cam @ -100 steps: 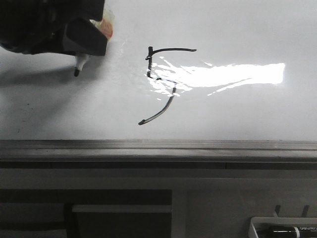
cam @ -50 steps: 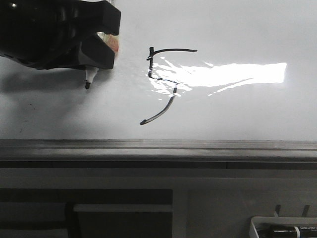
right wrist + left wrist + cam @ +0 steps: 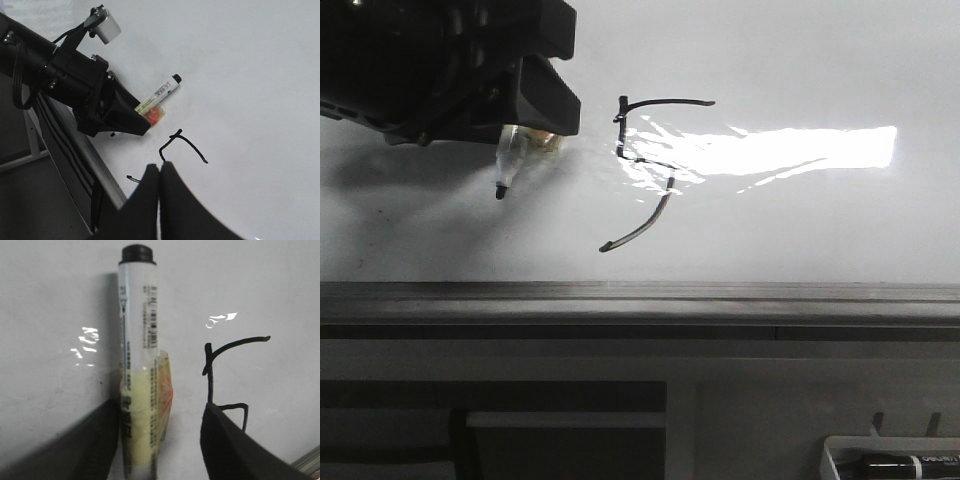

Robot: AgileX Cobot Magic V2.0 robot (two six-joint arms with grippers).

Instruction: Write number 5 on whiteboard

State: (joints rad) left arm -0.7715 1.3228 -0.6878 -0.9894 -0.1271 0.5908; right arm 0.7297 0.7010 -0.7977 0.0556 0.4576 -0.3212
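The number 5 [image 3: 665,101] is drawn in thin black strokes on the glossy whiteboard [image 3: 800,220], partly washed out by glare. It also shows in the left wrist view [image 3: 235,342] and the right wrist view [image 3: 192,149]. My left gripper [image 3: 535,125] is just left of the 5. Its jaws stand apart around a white marker [image 3: 139,340]. The marker leans on one finger [image 3: 102,430], with a clear gap to the other finger [image 3: 225,440]. The marker's black tip [image 3: 500,190] points toward the board's near edge. My right gripper [image 3: 160,167] is shut and empty off to the right.
A grey metal edge strip [image 3: 720,295] runs along the board's near side. Below it at the right, a white tray [image 3: 840,450] holds a black marker [image 3: 905,463]. The left arm's body and cables [image 3: 45,70] reach over the board's left part.
My left gripper has moved right and toward the near edge, closer to the 5. The marker's tip has moved with it and now sits lower. The 5 is unchanged.
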